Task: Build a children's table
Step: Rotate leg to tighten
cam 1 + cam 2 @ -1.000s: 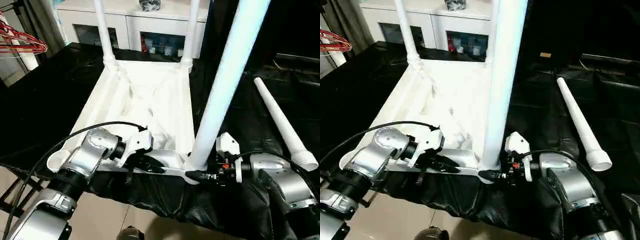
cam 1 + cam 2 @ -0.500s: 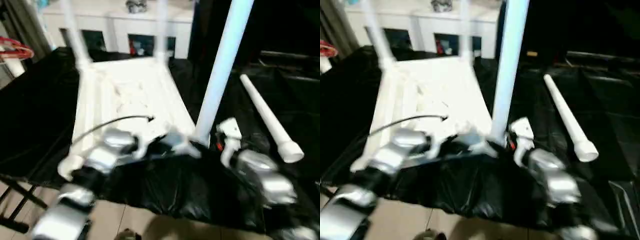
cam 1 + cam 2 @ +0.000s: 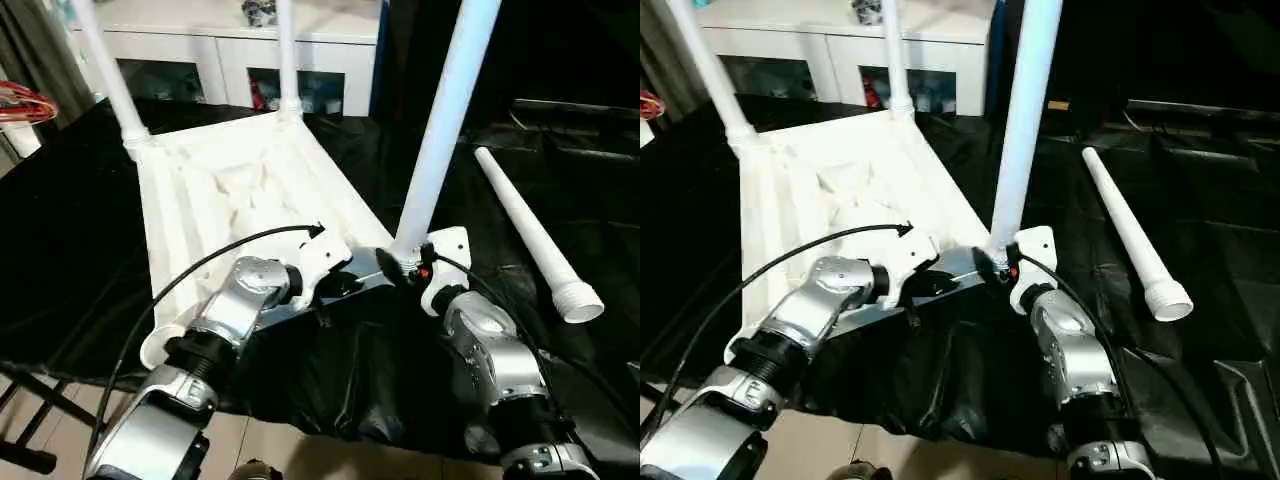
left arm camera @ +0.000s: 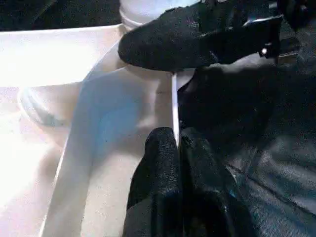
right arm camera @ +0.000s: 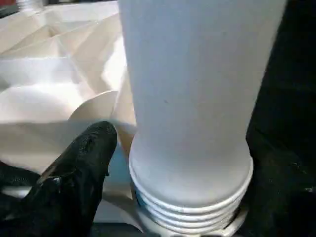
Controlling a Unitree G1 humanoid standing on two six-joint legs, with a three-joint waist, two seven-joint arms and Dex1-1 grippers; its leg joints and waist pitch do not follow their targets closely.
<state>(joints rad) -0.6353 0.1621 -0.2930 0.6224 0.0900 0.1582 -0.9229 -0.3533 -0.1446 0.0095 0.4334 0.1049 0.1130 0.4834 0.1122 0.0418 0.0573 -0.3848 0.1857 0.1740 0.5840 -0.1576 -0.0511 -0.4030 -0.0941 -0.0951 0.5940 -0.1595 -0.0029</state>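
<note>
The white plastic rectangular table top [image 3: 240,200] lies ribbed underside up on the black-covered worktop [image 3: 80,230], three white tapered tube legs upright in its corner sockets. The left gripper [image 4: 178,148] pinches the top's near rim. The right gripper [image 5: 163,163], jaws spread, straddles the near-right leg's [image 3: 440,120] base. A fourth white leg [image 3: 530,235] lies loose toward the worktop's right edge.

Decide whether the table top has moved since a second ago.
Yes: the table top has turned, its far end swinging left, away from the loose leg.
</note>
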